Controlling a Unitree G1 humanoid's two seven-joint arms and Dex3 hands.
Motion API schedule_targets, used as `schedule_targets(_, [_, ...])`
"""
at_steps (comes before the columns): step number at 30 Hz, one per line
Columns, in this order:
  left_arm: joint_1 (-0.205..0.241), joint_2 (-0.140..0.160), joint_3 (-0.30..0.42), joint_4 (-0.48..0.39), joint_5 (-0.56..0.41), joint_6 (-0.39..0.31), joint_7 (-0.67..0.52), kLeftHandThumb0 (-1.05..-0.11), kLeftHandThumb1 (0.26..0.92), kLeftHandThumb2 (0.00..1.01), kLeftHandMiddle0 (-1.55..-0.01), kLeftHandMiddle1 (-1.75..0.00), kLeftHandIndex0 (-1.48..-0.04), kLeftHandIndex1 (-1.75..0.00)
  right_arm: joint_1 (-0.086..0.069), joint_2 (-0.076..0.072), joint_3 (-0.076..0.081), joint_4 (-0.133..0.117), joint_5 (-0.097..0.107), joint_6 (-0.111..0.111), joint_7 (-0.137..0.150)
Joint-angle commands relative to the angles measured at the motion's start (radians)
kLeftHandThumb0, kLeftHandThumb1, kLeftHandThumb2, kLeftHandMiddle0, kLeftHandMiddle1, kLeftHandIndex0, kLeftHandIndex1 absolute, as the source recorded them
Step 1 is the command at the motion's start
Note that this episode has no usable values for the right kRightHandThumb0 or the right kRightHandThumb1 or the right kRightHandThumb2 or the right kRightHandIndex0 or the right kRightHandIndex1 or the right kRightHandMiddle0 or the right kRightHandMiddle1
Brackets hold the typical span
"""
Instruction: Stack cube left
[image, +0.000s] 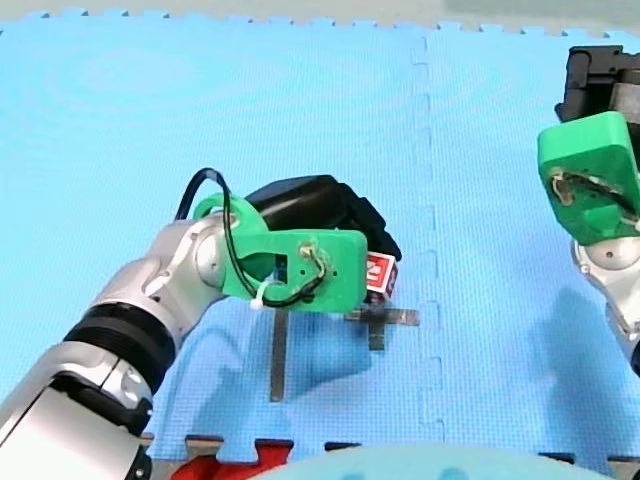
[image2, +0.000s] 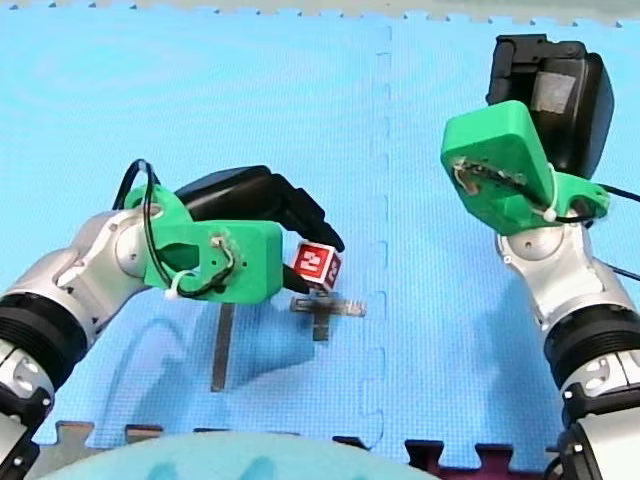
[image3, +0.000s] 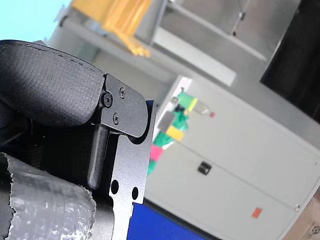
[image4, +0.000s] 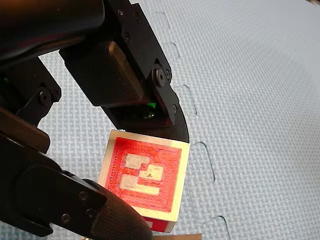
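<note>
Left hand (image2: 268, 208) clamped on red cube (image2: 317, 265), poised over grey tape cross (image2: 338, 308), probably the placement mark; right hand (image2: 545, 90) parked well aside, grip unreadable

Left hand (image2: 255, 200), mine, grips the cube (image2: 317, 264) low over the mat (image2: 250, 70), centre-left. Cube sits just over the tape cross (image2: 326, 309); can't tell if they touch. The cross and the tape strip (image2: 223, 352) to its left lie flat on the mat, no bar to passing. Open mat runs far and left of my left hand, and right of it across the seam (image2: 385, 150). My right hand (image2: 545, 90) is raised at far right, well apart, with a wide lane of bare mat between. My left forearm (image2: 60, 300) takes up the near-left corner.
</note>
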Motion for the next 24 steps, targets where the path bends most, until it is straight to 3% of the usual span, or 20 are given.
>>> schedule_targets(1, [0.005, -0.006, 0.002, 0.006, -0.005, 0.010, -0.007, -0.438, 0.755, 0.00, -1.05, -1.75, -1.40, -0.04, -0.004, -0.002, -0.002, -0.003, 0.001, 0.004, -0.002])
schedule_targets(9, [0.009, -0.025, -0.013, 0.036, 0.012, 0.017, 0.011, -0.433, 0.758, 0.00, -1.06, -1.75, -1.40, -0.03, -0.007, 0.002, -0.004, -0.003, 0.003, 0.004, 0.000])
schedule_targets(24, [0.007, -0.039, -0.011, 0.073, 0.015, 0.033, 0.027, -0.434, 0.769, 0.00, -1.06, -1.75, -1.37, -0.02, -0.006, -0.004, -0.001, 0.001, -0.006, 0.006, -0.015])
